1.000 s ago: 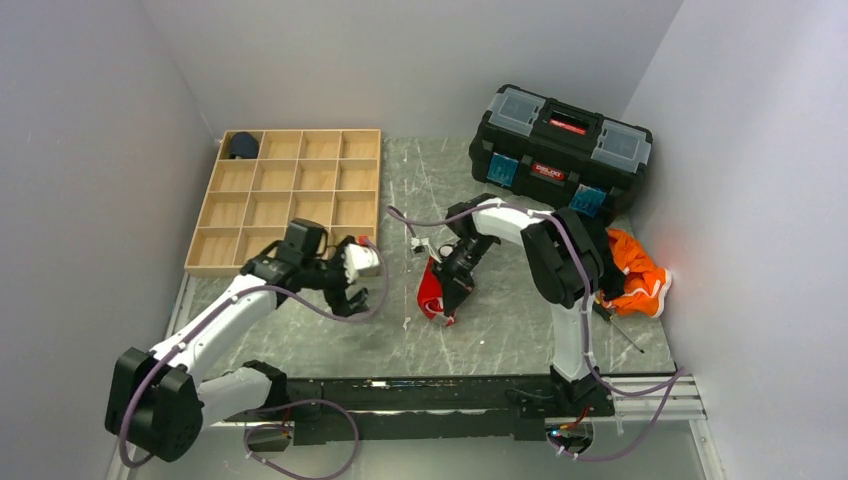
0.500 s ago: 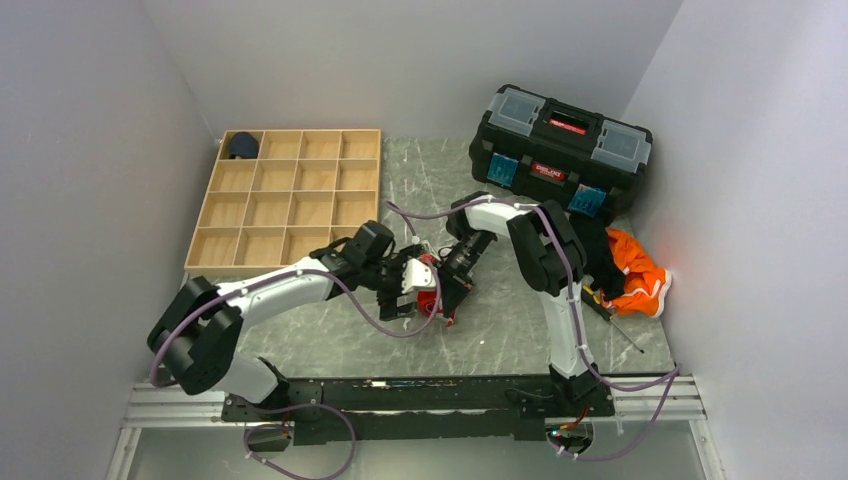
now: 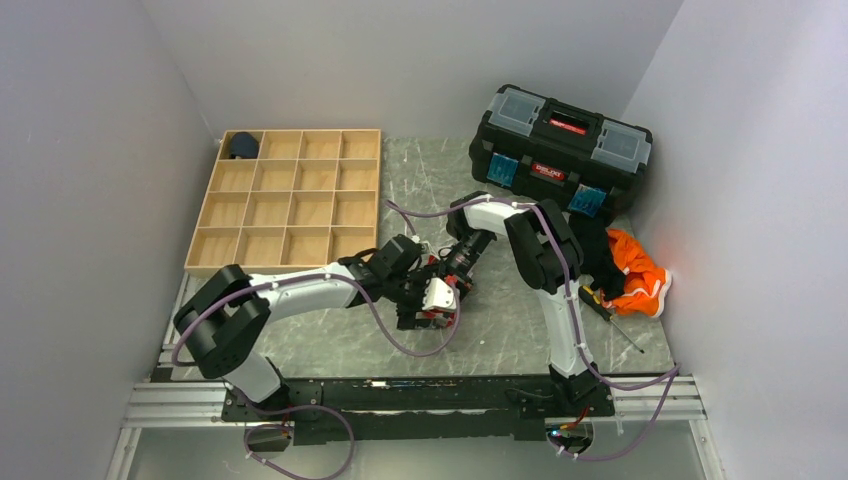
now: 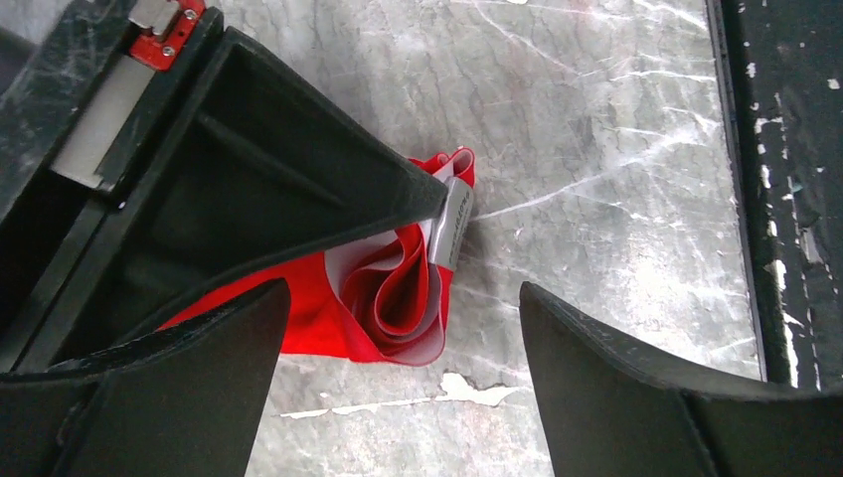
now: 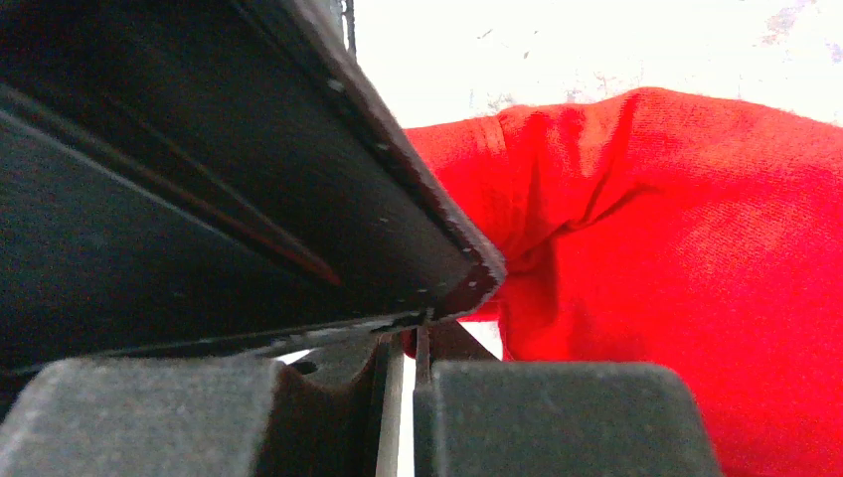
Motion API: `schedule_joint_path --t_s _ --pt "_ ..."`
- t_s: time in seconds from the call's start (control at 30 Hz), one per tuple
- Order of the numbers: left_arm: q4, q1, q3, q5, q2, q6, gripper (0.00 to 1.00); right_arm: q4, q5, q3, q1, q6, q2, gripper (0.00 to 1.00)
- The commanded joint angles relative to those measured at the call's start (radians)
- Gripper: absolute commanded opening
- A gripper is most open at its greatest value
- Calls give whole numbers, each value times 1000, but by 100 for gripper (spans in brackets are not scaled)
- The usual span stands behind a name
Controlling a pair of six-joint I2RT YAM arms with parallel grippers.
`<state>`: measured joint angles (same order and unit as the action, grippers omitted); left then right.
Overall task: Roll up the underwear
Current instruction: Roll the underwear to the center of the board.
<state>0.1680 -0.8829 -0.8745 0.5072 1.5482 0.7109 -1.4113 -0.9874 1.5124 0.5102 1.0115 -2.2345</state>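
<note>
My right fingers are pressed together on a fold of the underwear, pinching the red cloth beside its white trim. My left fingers are spread wide, one on each side of the garment, gripping nothing. The underwear lies bunched on the surface, its trim curled in loops, just right of the near right corner of the wooden tray. A dark blue bundle sits in that tray's far left compartment.
</note>
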Motion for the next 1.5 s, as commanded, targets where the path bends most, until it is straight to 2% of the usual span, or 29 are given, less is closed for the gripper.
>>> schedule_joint_path --t_s 0.0,0.13,0.37,0.8,0.87,1.07,1.23,1.47 --pt "-22 -13 -50 -12 44 3 89 -14 -31 24 -3 39 0 0" --pt "-46 -13 -40 -36 63 -7 81 -10 -28 19 -4 34 6 0" --pt "-32 -21 -43 -16 97 -31 53 -7 -27 15 -5 32 5 0" --pt "43 -27 -55 -8 128 -75 10 38 -9 -2 -7 -25 40 0" --pt "56 -28 -54 -2 133 -79 7 54 -2 -11 -9 -42 56 2" --pt "118 -22 -82 42 179 -95 0 101 19 -42 -57 -89 117 19" --pt "164 9 -110 116 213 -117 0 135 26 -64 -123 -125 186 35" --pt "277 90 -209 259 301 -145 0 239 36 -134 -221 -202 301 37"
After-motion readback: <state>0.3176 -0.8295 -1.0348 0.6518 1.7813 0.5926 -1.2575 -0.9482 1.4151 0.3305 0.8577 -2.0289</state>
